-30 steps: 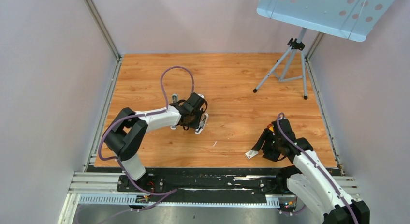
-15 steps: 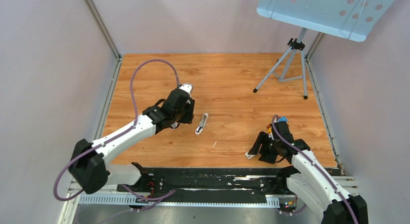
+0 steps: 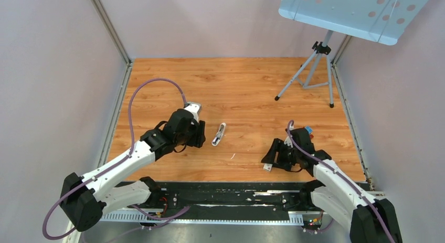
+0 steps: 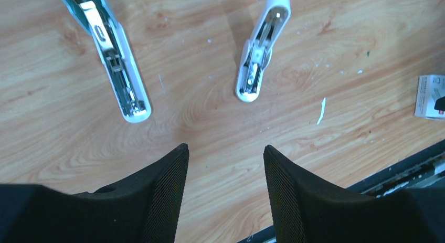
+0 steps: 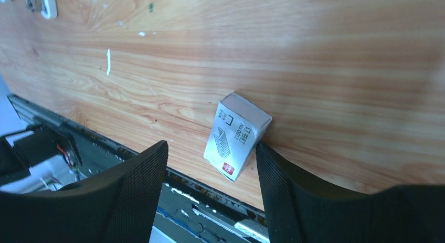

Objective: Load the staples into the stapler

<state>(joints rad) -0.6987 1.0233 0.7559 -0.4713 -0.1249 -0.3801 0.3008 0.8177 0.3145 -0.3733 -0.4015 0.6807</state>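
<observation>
The stapler [image 3: 219, 134] lies open on the wooden table, white with its metal channel facing up. It also shows in the left wrist view [image 4: 260, 51]. A second similar white-and-silver piece [image 4: 118, 64] lies to its left; the left arm hides it in the top view. My left gripper [image 4: 225, 146] is open and empty, short of both and left of the stapler in the top view [image 3: 198, 135]. My right gripper [image 5: 211, 144] is open around a small white box with a red mark [image 5: 237, 140], which touches the right finger. No loose staples show.
The box [image 3: 268, 167] lies close to the table's near edge, with a black rail [image 3: 236, 193] below it. A white scrap [image 3: 232, 156] lies between the stapler and the box. A tripod [image 3: 309, 75] carrying a blue perforated panel stands at the back right.
My left gripper left the stapler and rose, moving slightly to the left. My right gripper moved left and now straddles the white box.
</observation>
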